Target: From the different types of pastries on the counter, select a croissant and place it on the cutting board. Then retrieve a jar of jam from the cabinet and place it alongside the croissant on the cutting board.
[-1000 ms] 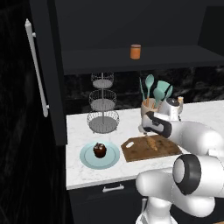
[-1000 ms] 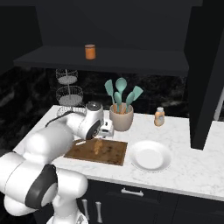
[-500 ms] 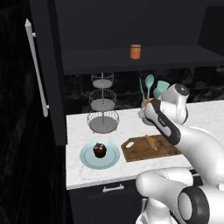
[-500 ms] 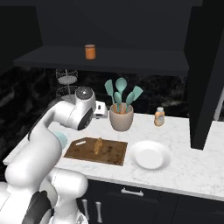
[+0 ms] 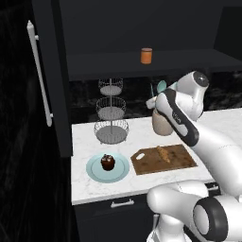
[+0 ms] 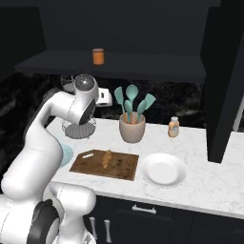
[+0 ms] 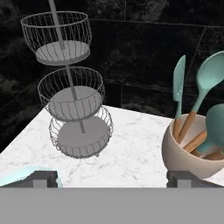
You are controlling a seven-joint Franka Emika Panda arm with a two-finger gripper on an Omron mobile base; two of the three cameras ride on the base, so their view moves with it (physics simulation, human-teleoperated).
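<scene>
Starting at the left, we see the cabinet [image 5: 47, 80] door standing shut with its long white bar handle, its top cut off by the frame edge. On the dark shelf the jar of jam [image 5: 146, 56] stands upright, above and well apart from the jaws; its label is too small for us to read. Below it, the three-tier wire stand [image 7: 72, 87] sits on the counter [image 5: 90, 189] ahead of the jaws and to their left in the hand view, its top cut off there. A light-blue plate [image 5: 94, 172] holds the cupcake [image 5: 108, 162] below and left of the jaws; in the hand view only a pale sliver of that plate shows beside the left fingertip.

The gripper [image 7: 111, 177] hangs in the air with its jaws spread wide and nothing between them; in the left base view the arm's own links hide most of the hand. The cutting board [image 5: 177, 160] lies below the jaws, and the croissant [image 5: 163, 153] rests on it, its long axis running front to back across the board. To the right of the jaws stands the utensil crock [image 7: 188, 153] with teal spoons, cut off at the hand view's edge. Farther right we find a white plate [image 6: 164, 170] and a small shaker bottle [image 6: 174, 127], its markings hard to make out.
</scene>
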